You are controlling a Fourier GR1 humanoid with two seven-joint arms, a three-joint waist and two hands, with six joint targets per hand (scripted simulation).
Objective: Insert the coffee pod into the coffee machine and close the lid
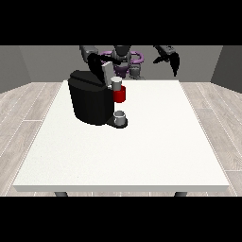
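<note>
One small grey pod (pixel 115 82) sits, as I read it, at the top of the coffee machine (pixel 90 99), just above the red pod holder (pixel 120 95) on the machine's front; I can't tell whether it is fully seated. The lid (pixel 103 71) stands raised behind it, tilted up toward the robot. The machine stands near the table's (pixel 156 142) far left corner, with a grey cup (pixel 120 116) on its base plate below the holder.

My hand at the view's left (pixel 94 59) hangs right at the raised lid, just above and behind the pod, so it is by far the nearer one. I cannot tell how its fingers lie. The hand at the view's right (pixel 173 60) hangs beyond the table's far edge, well apart from the machine, fingers pointing down and holding nothing.

I judge the next move to be a push from behind the lid, forward and down over the pod.
</note>
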